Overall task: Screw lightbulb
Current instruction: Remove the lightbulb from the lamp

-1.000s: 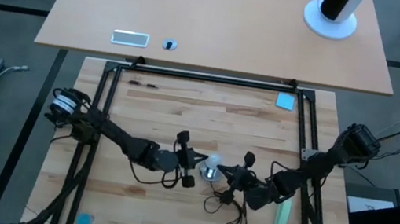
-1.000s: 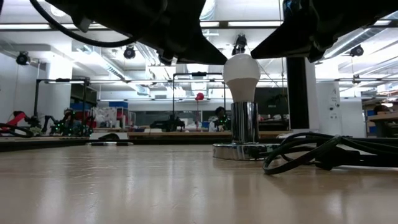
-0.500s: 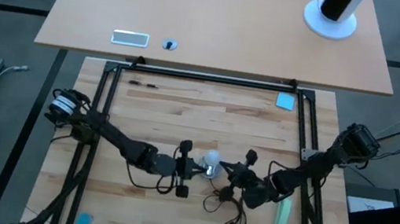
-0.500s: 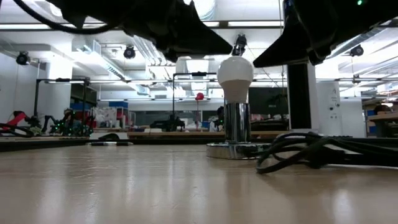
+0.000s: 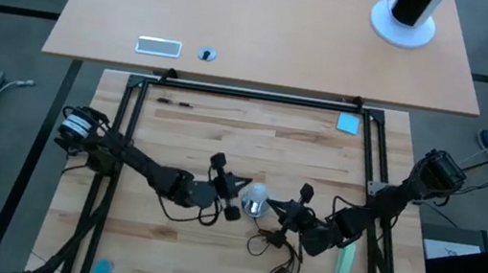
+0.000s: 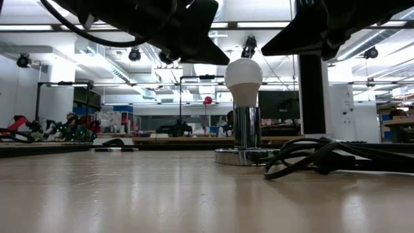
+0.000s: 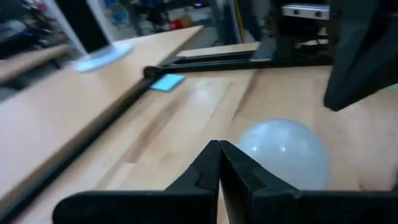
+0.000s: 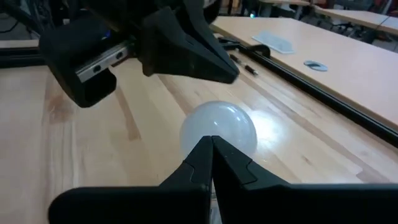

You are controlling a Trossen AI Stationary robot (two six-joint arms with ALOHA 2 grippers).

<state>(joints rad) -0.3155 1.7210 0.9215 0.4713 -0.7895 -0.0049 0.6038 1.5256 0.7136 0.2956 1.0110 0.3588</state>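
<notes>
The white frosted lightbulb (image 6: 244, 74) stands upright with its silvery base in the round silver socket (image 6: 249, 155) on the wooden table (image 5: 196, 129). It also shows in the high view (image 5: 256, 197). My left gripper (image 5: 227, 195) is shut just to the bulb's left, with its tips (image 7: 219, 148) pointing at the bulb (image 7: 283, 152). My right gripper (image 5: 291, 213) is shut just to the bulb's right. Its tips (image 8: 211, 143) are close in front of the bulb (image 8: 217, 124). My right gripper's shut fingertips (image 8: 205, 152) stand level at the bulb's rounded side (image 8: 233, 127), coming from the table's right. I cannot tell whether they touch it. My left gripper stands a small gap away from the bulb.
The socket's black cord (image 5: 272, 257) lies in loops near the right gripper and shows in the low view (image 6: 310, 158). A pale green block (image 5: 344, 263) lies at the right, a blue pad (image 5: 349, 123) at the far right. A black frame (image 5: 250, 94) borders the table.
My left gripper has swung toward the near edge, turning about its wrist, then back toward the far edge. The socket with the bulb has slid a little toward the table's left, staying upright, and the cord has shifted with it.
</notes>
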